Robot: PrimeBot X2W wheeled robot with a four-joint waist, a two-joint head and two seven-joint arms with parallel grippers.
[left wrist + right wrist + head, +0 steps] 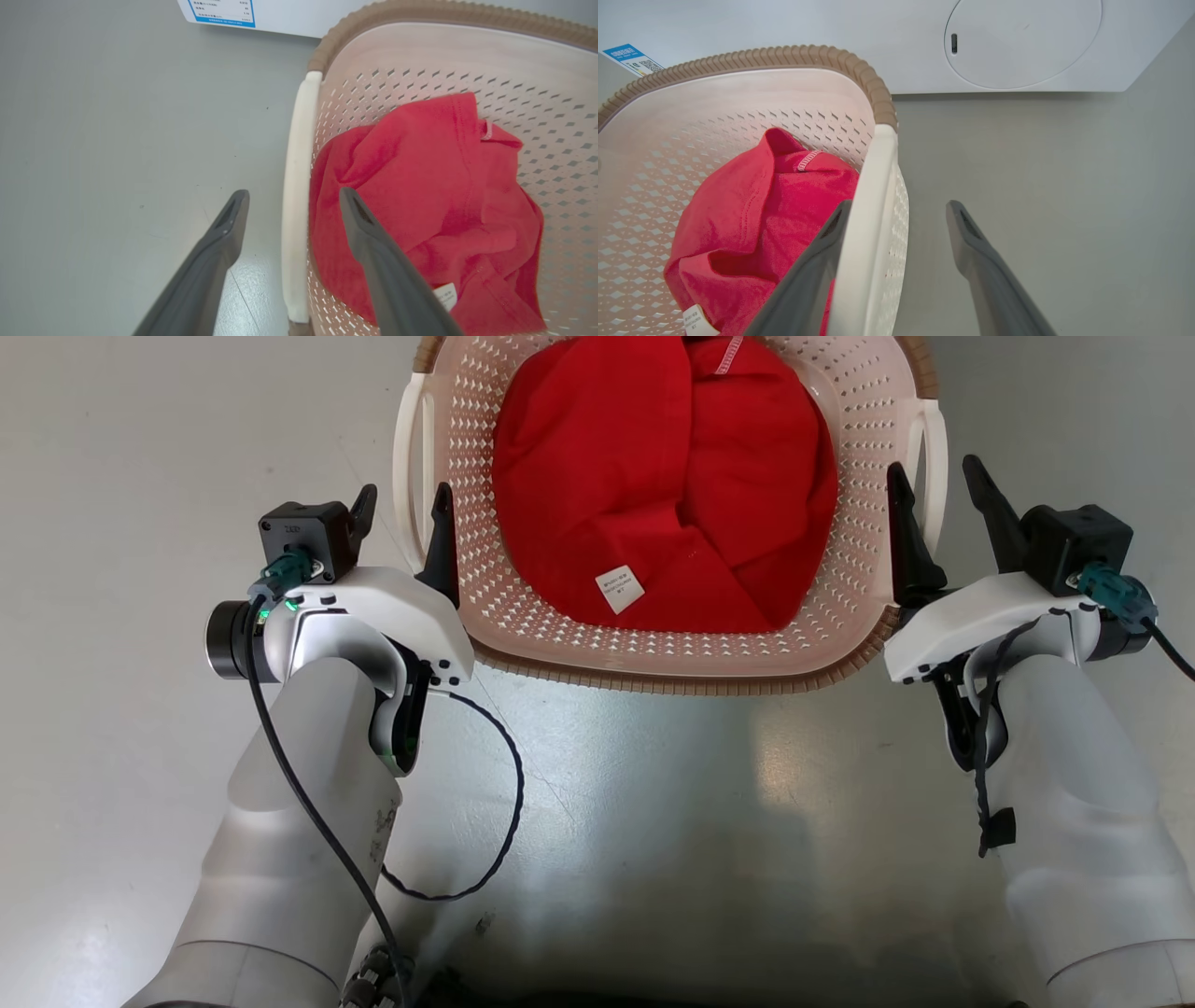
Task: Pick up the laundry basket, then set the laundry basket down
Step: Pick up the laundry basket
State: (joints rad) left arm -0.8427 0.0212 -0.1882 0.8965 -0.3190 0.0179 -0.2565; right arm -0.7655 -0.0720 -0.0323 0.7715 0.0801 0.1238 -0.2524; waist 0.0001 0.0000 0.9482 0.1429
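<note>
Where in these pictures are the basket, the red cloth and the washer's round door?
Basket point(672, 683): head view, on its brown near rim.
Red cloth point(653, 476): head view, on the middle of the cloth.
Round door point(1022, 42): right wrist view, on the door's centre.

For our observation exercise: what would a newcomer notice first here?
The bright red garment heaped in the cream laundry basket on the grey floor. Then the left gripper and right gripper, both open, each straddling a white side handle of the basket.
</note>
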